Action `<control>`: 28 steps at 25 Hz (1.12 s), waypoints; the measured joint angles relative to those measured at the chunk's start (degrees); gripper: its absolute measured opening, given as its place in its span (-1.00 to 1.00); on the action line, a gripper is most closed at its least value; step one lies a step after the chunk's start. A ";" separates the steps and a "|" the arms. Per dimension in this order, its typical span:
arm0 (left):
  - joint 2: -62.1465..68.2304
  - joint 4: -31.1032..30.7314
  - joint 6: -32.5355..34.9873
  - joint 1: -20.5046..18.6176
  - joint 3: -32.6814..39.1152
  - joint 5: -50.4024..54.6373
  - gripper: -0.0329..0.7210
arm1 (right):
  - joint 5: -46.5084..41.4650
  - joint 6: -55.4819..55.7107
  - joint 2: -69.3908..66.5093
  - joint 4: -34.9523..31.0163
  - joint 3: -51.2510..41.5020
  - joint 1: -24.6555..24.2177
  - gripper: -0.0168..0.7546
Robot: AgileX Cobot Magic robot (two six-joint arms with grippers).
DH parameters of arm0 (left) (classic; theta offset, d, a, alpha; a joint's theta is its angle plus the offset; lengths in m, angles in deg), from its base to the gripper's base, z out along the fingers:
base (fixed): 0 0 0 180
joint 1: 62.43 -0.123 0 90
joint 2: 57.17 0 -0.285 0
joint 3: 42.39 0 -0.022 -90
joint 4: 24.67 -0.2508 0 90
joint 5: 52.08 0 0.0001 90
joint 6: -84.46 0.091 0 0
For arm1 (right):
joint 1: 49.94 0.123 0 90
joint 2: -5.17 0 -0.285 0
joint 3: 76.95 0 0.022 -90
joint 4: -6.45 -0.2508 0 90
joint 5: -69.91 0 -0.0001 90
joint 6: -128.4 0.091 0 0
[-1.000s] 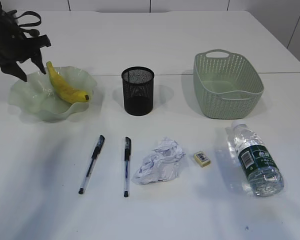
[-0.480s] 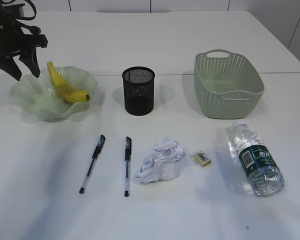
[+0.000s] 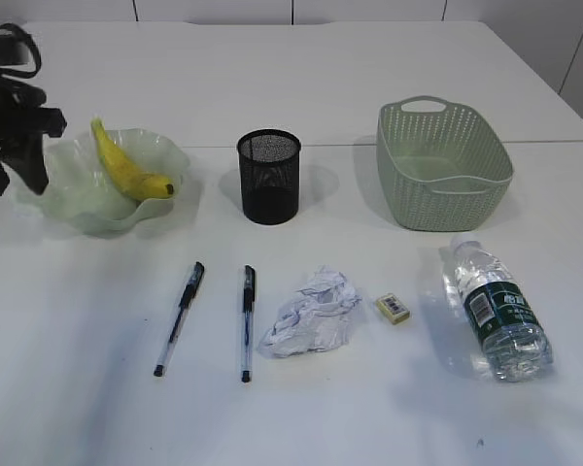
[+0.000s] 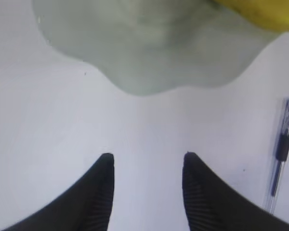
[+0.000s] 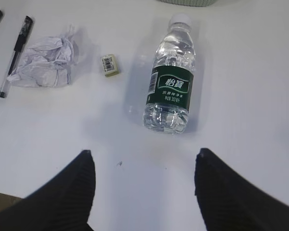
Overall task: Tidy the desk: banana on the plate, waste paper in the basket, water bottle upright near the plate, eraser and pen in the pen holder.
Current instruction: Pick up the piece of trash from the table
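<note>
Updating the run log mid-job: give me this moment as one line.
banana: on plate | left hand: open, empty | right hand: open, empty | bottle: lying | pens, paper, eraser: on table

A yellow banana (image 3: 126, 167) with a dark tip lies in a pale green, translucent plate (image 3: 73, 199). The pen holder (image 3: 268, 177) is black mesh. The far-right basket (image 3: 441, 165) is sage green with a perforated weave. The clear water bottle (image 3: 495, 308) wears a dark green label; the paper (image 3: 312, 313) is white.
</note>
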 joint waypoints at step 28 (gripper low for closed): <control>-36.62 2.99 3.59 0.00 46.00 -12.30 -0.09 | -0.34 -0.79 -8.33 -2.98 5.81 0.00 0.30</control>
